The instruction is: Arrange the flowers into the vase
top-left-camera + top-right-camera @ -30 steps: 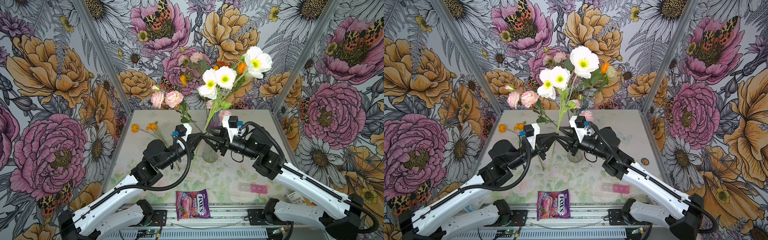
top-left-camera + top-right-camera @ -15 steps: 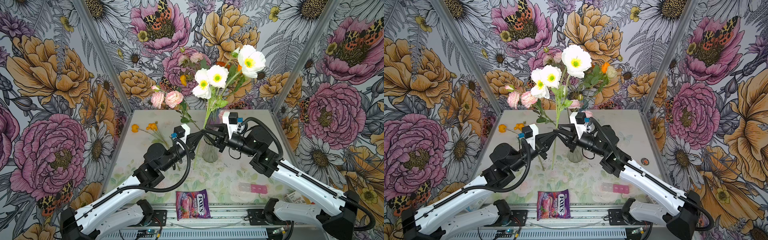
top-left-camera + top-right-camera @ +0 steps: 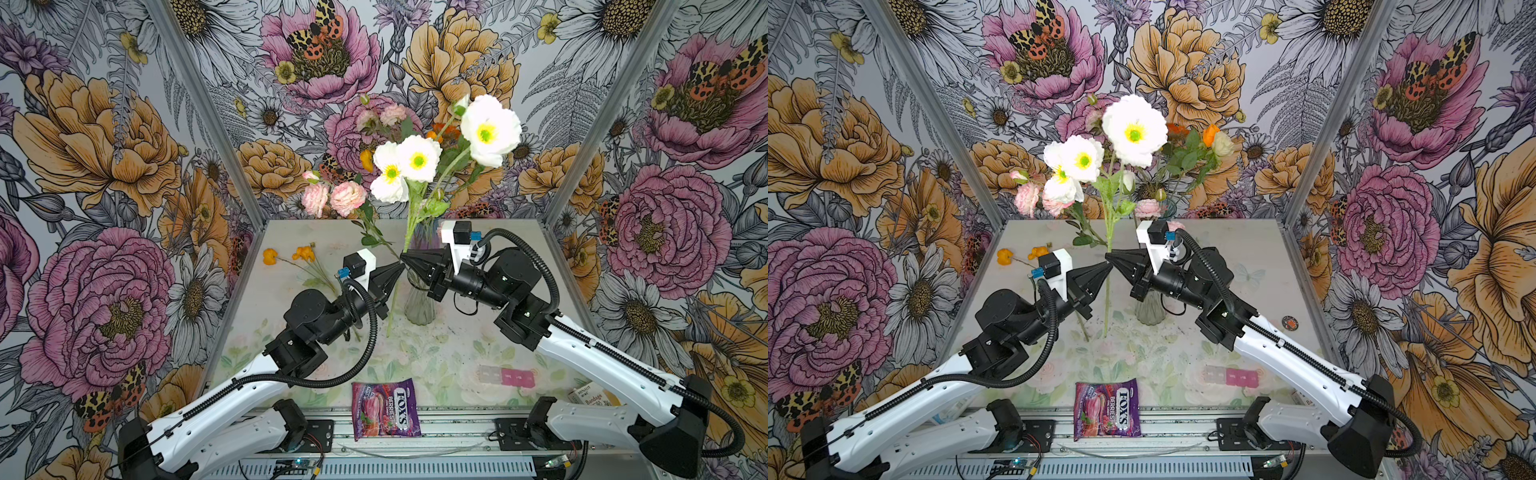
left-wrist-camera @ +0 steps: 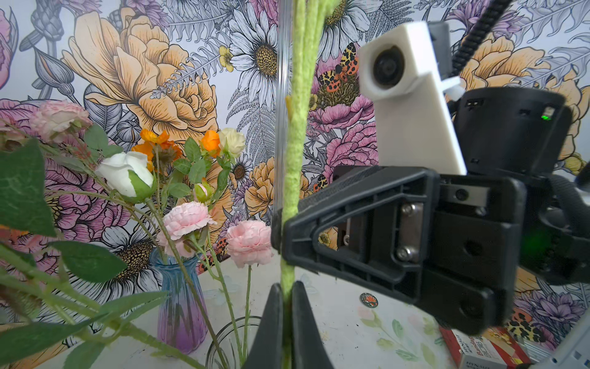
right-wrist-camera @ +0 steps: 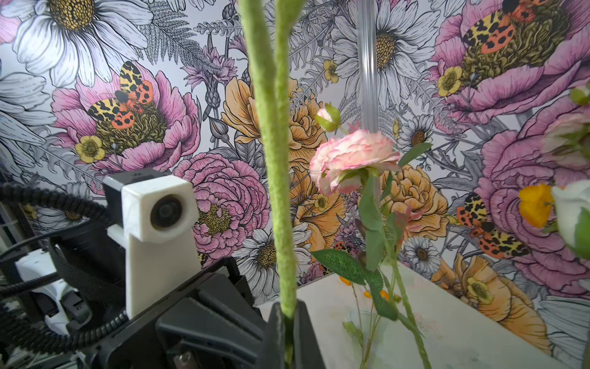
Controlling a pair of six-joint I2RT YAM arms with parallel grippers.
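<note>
Flowers (image 3: pixel 417 158) in several spots: orange poppies (image 3: pixel 303 252) lie flat on worktop (image 3: pixel 299 232); pink carnations (image 3: pixel 332 198) lean over; left fingers (image 3: pixel 388 276) pinch fuzzy green stem (image 3: pixel 1108 299) bearing three white, yellow-centred blooms (image 3: pixel 1081 160); right fingers (image 3: pixel 424 262) clamp it just above; clear vase (image 3: pixel 419 309) beside, stem outside it.

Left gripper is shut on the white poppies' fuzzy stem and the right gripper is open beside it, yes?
Not quite. The right gripper is not open: it is shut on the fuzzy stem too, as the right wrist view shows. The left gripper is shut on that stem, as you said.
</note>
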